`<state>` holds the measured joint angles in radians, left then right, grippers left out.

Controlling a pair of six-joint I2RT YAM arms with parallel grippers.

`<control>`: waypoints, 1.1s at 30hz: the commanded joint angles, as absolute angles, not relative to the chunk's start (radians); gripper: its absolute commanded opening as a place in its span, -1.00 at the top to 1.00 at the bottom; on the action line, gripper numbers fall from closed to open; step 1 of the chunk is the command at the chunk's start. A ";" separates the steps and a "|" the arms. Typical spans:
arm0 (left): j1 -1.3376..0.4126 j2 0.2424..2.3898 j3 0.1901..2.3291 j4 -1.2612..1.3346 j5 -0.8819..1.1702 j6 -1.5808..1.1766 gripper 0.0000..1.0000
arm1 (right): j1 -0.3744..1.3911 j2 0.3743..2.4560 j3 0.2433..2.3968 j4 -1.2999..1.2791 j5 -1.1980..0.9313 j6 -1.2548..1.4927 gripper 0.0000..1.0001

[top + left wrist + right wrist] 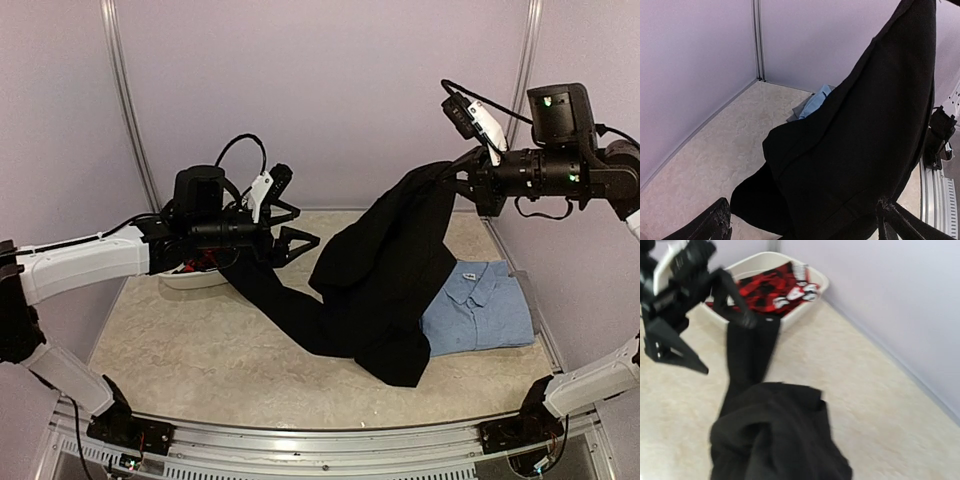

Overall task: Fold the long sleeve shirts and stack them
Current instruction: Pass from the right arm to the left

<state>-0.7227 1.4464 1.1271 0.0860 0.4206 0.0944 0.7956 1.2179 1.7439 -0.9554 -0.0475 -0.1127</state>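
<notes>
The black shirt point(380, 270) hangs from my right gripper point(452, 175), which is raised at the right and shut on its upper edge. The lower body trails on the table, and one sleeve point(262, 290) stretches left towards my left gripper point(305, 228). That gripper is open: in the left wrist view its fingers point(720, 220) stand wide apart with black cloth point(850, 150) between them. In the right wrist view black cloth point(775, 435) hides the right fingers. The light blue shirt point(480, 305) lies folded on the table at the right, partly under the black one, and shows in the left wrist view point(815, 102).
A white basket point(190, 280) holding red patterned cloth stands at the back left, behind my left arm; it also shows in the right wrist view point(815, 277). Lilac walls close the back and sides. The metal rail point(320, 440) runs along the near edge.
</notes>
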 commanded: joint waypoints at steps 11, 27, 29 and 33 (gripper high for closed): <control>-0.733 1.682 1.147 0.052 0.496 0.227 -0.92 | 0.590 1.288 1.833 -0.994 0.319 -0.003 1.00; -0.962 1.809 1.029 0.158 0.173 0.430 -0.94 | 0.273 1.622 1.781 -0.888 0.117 0.085 1.00; -0.971 1.873 1.085 0.141 0.105 0.449 -0.87 | 0.252 1.632 1.775 -0.880 0.099 0.081 1.00; -0.971 1.957 1.153 0.105 0.072 0.484 -0.70 | 0.226 1.637 1.755 -0.867 0.083 0.074 1.00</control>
<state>-0.9730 1.8999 1.0916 0.1242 0.1688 0.4225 0.2523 1.6371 1.7737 -0.9085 0.1177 0.0692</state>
